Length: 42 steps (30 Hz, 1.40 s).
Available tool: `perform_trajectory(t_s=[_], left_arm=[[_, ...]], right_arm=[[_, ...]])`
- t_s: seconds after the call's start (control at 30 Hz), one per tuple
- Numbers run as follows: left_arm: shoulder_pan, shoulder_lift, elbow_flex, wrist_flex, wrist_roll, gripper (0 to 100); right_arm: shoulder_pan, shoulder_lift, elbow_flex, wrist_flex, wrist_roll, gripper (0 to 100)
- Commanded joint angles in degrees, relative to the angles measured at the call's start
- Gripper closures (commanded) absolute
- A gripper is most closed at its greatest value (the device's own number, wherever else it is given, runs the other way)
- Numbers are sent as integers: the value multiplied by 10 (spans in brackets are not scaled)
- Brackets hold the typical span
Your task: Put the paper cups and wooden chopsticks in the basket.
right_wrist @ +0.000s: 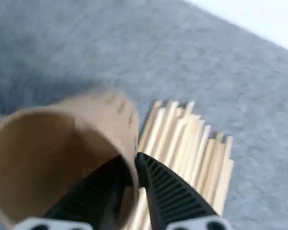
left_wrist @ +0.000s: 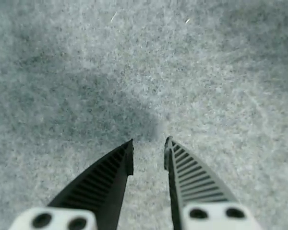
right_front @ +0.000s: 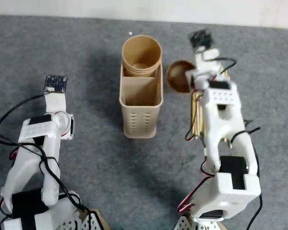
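**Right claw (right_wrist: 133,165) pinches a paper cup (right_wrist: 43,158), chopsticks (right_wrist: 192,143) half hidden**

High view first. The basket (right_front: 140,108) stands upper centre on the grey desk (right_front: 86,163), its far compartment packed with stacked cups (right_front: 141,55). Just right of it sits one loose paper cup, tilted, mouth turned up and towards the basket, right at the front of the right arm (right_front: 221,120). That arm covers most of the chopsticks; a pale strip of the bundle peeks out along its left edge, lying on the desk. Whether the cup rests on the desk or hangs above it, can't tell from here. Over at the left of the frame, the left arm (right_front: 38,139) sits well apart from the basket.

Left wrist view now. The left claw (left_wrist: 149,153) points at grey fuzzy surface, its fingers a narrow gap apart with nothing between them.

Right wrist view is blurry, but the grip reads well enough. The claw is closed on the cup's rim, one finger inside the mouth and one outside. Part of the cup is cut off by the frame edge. Beside it the chopsticks lie in a flat bundle, far ends fanned out, nearer ends hidden behind the claw.

Surface and room: grey, felt-like covering right across the desk, and a pale wall (right_front: 134,7) strip along the top of the high view.
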Motion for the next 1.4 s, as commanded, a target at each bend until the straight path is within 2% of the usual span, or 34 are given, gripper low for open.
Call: perform_trajectory(t_s=[0.0,0.2,0.3,0.4,0.47,0.57,0.73,1.17,1.23,1.37], left_arm=[[8,-20,-2,-12,-3,859],[14,-20,-1,-12,-3,859],[18,-20,-1,-12,-3,859],[18,-20,-1,-12,-3,859],[18,-20,-1,-12,-3,859],[18,-20,-1,-12,-3,859],[18,-20,0,-12,-3,859],[18,-20,0,-12,-3,859],[22,-20,0,-12,-3,859],[37,-20,12,-23,-3,860]], right_arm=[[11,-7,-133,111,-29,976],[9,-6,-427,332,-30,976],[6,-4,-590,402,-30,978],[-30,-5,-723,449,-30,995],[-70,-3,-763,491,-31,994],[-130,-3,-758,517,-32,994],[-168,-3,-706,514,-72,994],[-182,-3,-553,524,-75,987],[-182,-3,-552,551,-85,957],[-182,-3,-553,596,-120,790]])
